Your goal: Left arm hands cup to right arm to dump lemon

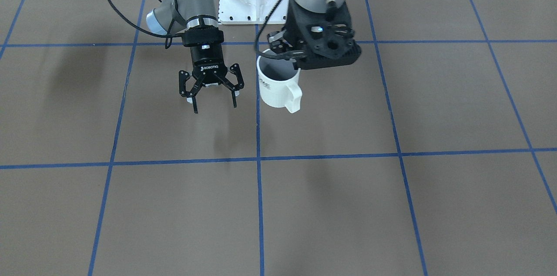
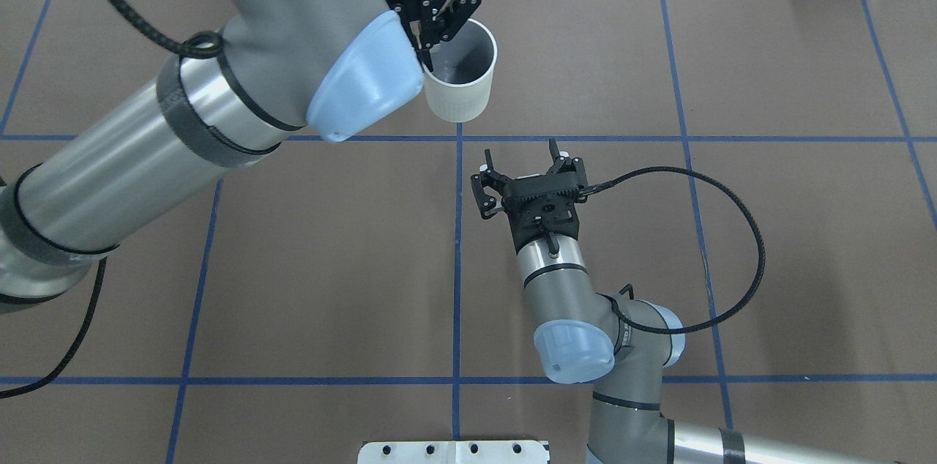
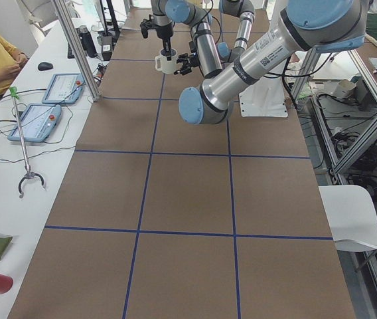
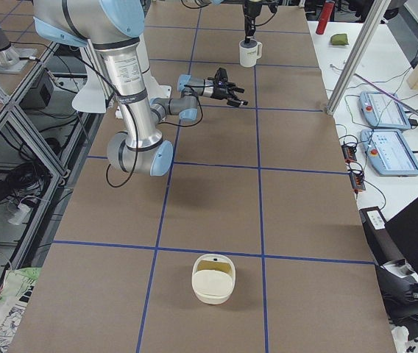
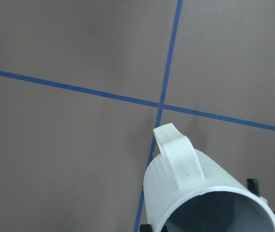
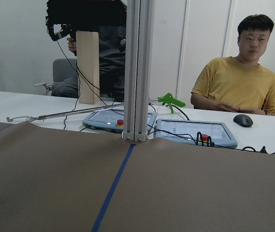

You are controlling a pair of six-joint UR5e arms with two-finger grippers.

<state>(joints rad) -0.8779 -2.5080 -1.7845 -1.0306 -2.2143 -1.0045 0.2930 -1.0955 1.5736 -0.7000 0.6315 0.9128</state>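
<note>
We see the cup held by the left tool, which is clamped on the rim at the side toward the robot's left, one finger inside the grey bowl and one against the outer wall. The cup appears to hang clear of the table, roughly upright in the front view. From the left wrist camera it looks tilted, with its mouth toward the lens. Its handle points away from the robot, toward the operators' side, and the dark lettering, too faint for us to read, faces the right tool. That tool stands with its jaws wide apart and holds nothing. It reaches out about level over the table, fingertips pointing toward the operators' side. In the front view it sits just beside the cup with a clear gap between them, and from overhead it lies nearer the robot than the cup and a little to the robot's right. Both are close to a blue tape line running away from the robot. Far down the table at the robot's right end, a cream container rests on the brown surface, well apart from both arms. The right wrist camera looks across the table at a seated man in a yellow shirt.
</note>
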